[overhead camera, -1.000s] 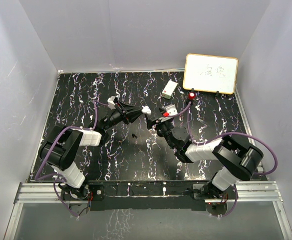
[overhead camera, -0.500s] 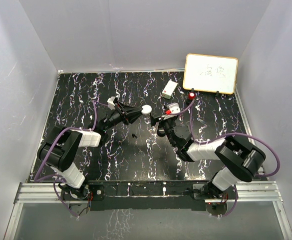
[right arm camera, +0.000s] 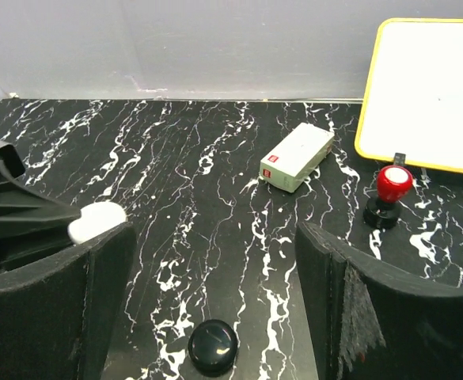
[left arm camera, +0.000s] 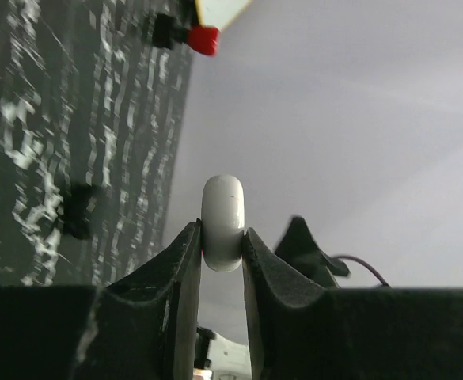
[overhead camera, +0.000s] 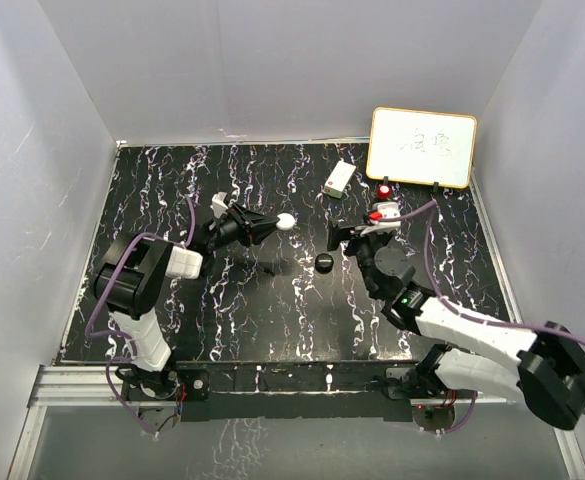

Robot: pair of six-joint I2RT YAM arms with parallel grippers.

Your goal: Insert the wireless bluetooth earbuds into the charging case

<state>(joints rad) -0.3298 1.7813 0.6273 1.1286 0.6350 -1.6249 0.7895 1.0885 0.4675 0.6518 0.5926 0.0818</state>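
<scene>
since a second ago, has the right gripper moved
Yes. In the top view the right gripper has shifted right: it was just left of the white box, and is now roughly in line below it.

White round case (left arm camera: 222,222) clamped edge-on between left fingers (left arm camera: 180,269); black round case (overhead camera: 323,262) flat on table (overhead camera: 272,320).

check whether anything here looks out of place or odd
The black round puck lies alone on the marbled black table, in front of the open right gripper. The left gripper pinches the white round puck on edge, off the table. Nothing looks spilled or damaged.
</scene>
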